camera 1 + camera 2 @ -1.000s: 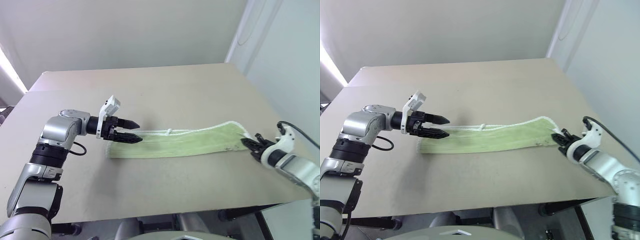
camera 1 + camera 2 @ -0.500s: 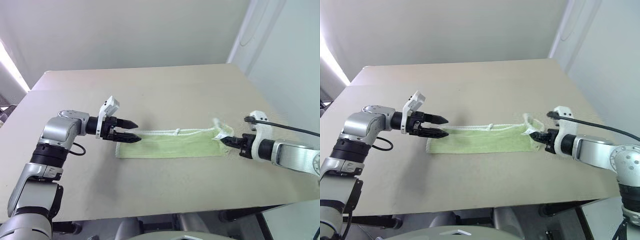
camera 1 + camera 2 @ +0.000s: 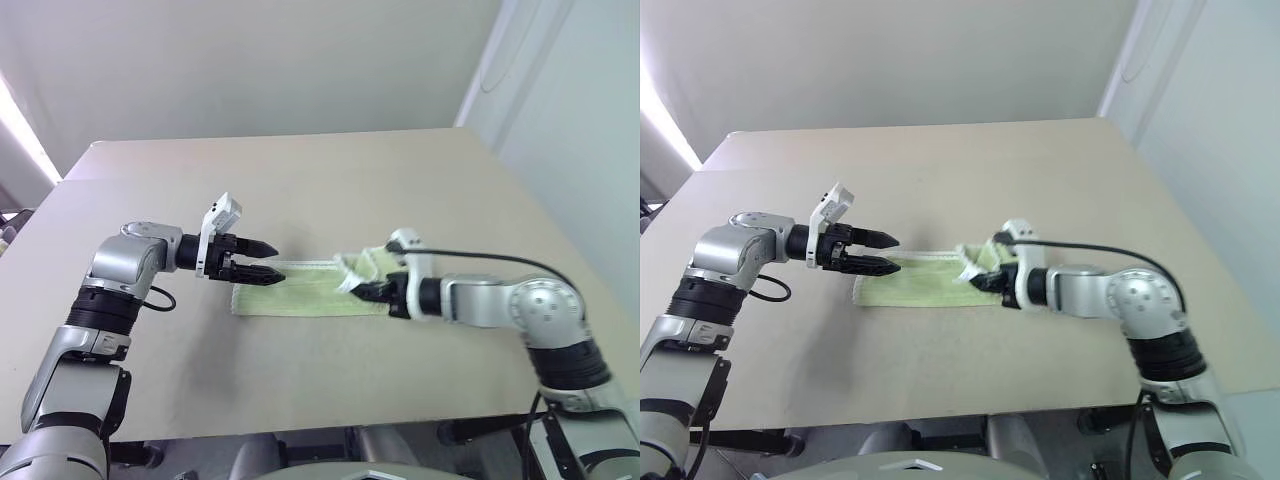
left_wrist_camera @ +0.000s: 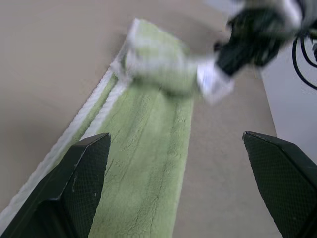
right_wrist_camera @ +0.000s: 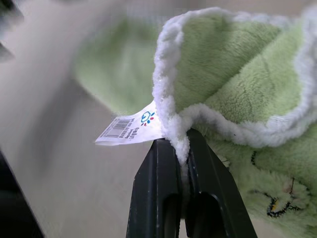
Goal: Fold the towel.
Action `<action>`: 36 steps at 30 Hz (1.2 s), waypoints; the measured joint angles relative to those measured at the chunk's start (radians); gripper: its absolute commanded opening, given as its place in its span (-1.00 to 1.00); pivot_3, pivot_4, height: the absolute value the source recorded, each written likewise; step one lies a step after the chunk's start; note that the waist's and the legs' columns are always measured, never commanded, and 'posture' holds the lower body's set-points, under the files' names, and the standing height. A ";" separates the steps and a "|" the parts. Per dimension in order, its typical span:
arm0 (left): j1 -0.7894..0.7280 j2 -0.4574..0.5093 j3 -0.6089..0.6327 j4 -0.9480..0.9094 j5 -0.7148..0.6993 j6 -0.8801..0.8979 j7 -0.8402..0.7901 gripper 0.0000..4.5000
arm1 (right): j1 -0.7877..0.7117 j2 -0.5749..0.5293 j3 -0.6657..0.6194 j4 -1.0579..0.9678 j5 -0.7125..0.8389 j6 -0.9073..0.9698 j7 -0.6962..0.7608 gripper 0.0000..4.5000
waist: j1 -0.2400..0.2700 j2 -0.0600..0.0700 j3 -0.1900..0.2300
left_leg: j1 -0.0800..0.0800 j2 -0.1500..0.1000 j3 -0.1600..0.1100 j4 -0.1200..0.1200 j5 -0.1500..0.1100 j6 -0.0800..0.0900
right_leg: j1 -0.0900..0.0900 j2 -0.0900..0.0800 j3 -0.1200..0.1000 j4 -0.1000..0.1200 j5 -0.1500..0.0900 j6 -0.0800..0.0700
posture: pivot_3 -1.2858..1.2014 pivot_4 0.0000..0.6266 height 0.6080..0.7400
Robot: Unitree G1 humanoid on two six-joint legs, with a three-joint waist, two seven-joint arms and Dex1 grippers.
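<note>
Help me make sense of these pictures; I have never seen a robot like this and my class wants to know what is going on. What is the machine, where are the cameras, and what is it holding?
It is a humanoid robot with two arms, each ending in a gripper of two black fingers. The two wide pictures come from a pair of cameras on its head, looking down over a tan table. The two close-ups come from cameras on its wrists, looking along each gripper's fingers.

On the table lies a light green towel with white edging. The right gripper is shut on the towel's edge, with that end lifted and doubled over the rest; a small white label hangs by the pinched edge. The left gripper is open at the towel's other end, holding nothing.
</note>
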 measured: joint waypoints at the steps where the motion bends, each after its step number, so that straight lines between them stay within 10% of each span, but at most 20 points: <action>1: 0.000 0.000 0.000 0.001 0.000 0.000 0.003 1.00 | 0.001 0.016 0.008 0.020 -0.037 0.000 0.006 -0.99 | 0.000 0.000 0.000 | 0.000 0.000 0.000 0.001 0.000 0.000 | -0.001 0.000 0.000 0.000 0.001 -0.002 | 0.03 -1.00 0.57; 22: 0.012 0.012 0.023 -0.006 -0.001 0.009 0.020 1.00 | -0.028 0.130 -0.046 0.014 -0.405 -0.017 0.213 -0.99 | -0.008 0.000 0.000 | 0.001 0.000 -0.001 0.014 0.000 0.000 | -0.003 0.002 0.000 0.016 0.000 0.000 | 0.03 -1.00 0.57; 30: 0.012 0.012 0.023 -0.004 0.001 0.006 0.017 1.00 | -0.036 0.157 -0.031 -0.012 -0.469 0.002 0.274 0.11 | -0.007 0.000 0.000 | -0.001 0.000 -0.001 0.014 0.000 0.000 | -0.004 0.001 0.000 0.015 0.000 0.000 | 0.03 -1.00 0.57; 36: 0.012 0.013 0.023 0.001 0.002 -0.001 0.016 1.00 | -0.043 0.154 -0.132 -0.071 -0.446 0.020 0.319 0.11 | -0.007 0.000 0.000 | 0.000 0.000 -0.001 0.014 0.000 0.000 | -0.004 0.001 0.000 0.015 0.000 0.000 | 0.03 -1.00 0.57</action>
